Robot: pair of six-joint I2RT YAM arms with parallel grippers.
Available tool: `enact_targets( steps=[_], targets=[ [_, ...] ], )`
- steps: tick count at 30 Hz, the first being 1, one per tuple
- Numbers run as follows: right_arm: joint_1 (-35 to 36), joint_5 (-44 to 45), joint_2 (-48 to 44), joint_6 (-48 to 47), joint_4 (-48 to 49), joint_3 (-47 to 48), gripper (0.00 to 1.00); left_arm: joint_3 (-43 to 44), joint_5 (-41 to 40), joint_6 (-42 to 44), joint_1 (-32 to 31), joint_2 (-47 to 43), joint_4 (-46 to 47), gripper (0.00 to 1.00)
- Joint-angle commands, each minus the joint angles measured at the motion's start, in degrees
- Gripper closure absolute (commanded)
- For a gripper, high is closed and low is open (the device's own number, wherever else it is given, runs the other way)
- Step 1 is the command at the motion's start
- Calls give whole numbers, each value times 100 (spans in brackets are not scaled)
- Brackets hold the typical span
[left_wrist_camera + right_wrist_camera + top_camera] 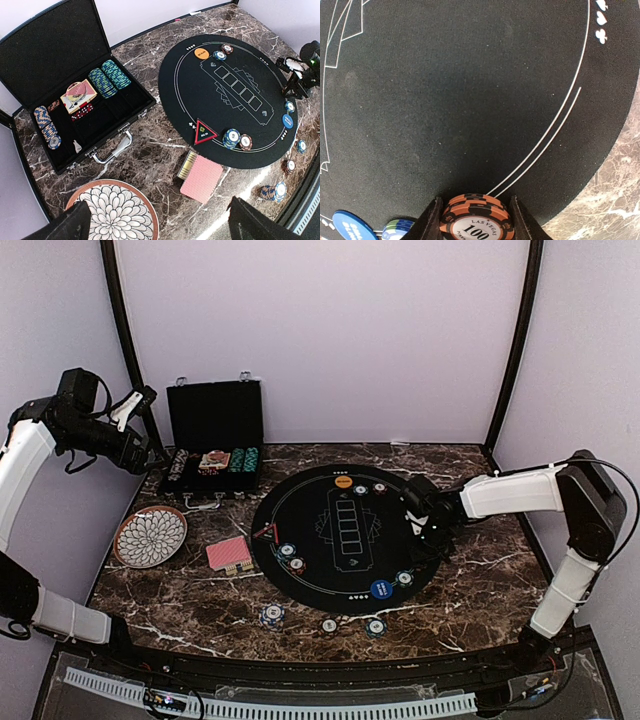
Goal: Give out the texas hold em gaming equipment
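Two risks stand out: the small stack of orange-and-black chips (476, 225), pinched by its edges in the right gripper (474, 210) over the right side of the black mat (470, 100), could split and roll onto the marble table (620, 200) if let go unevenly, or land against the blue button disc (352, 227) nearby. The left gripper (160, 202) hangs spread wide and empty, high near the black case (75, 100).

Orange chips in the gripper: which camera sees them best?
Right wrist. The orange chips sit stacked in the right gripper, close up, with 100 readable on top. The top and left wrist views show only that gripper over the black mat; the chips cannot be made out.
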Motion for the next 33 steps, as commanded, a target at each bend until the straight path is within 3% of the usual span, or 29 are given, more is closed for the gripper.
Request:
enact_targets(
  steps=[1, 8, 19, 26, 33],
  targets=[
    [-32, -4, 191, 93, 236, -107, 53, 5, 76, 91, -27, -79, -142, 1],
    [-32, 10, 42, 63, 59, 41, 39, 4, 87, 93, -31, -85, -142, 1],
    [258, 443, -599, 25, -945, 1046, 32, -34, 62, 92, -30, -106, -130, 1],
    [1593, 648, -466, 144, -1454, 2329, 25, -69, 38, 102, -27, -139, -119, 1],
    [3019, 265, 640, -1, -1436, 3661, 14, -80, 87, 82, -28, -181, -125, 1]
  ],
)
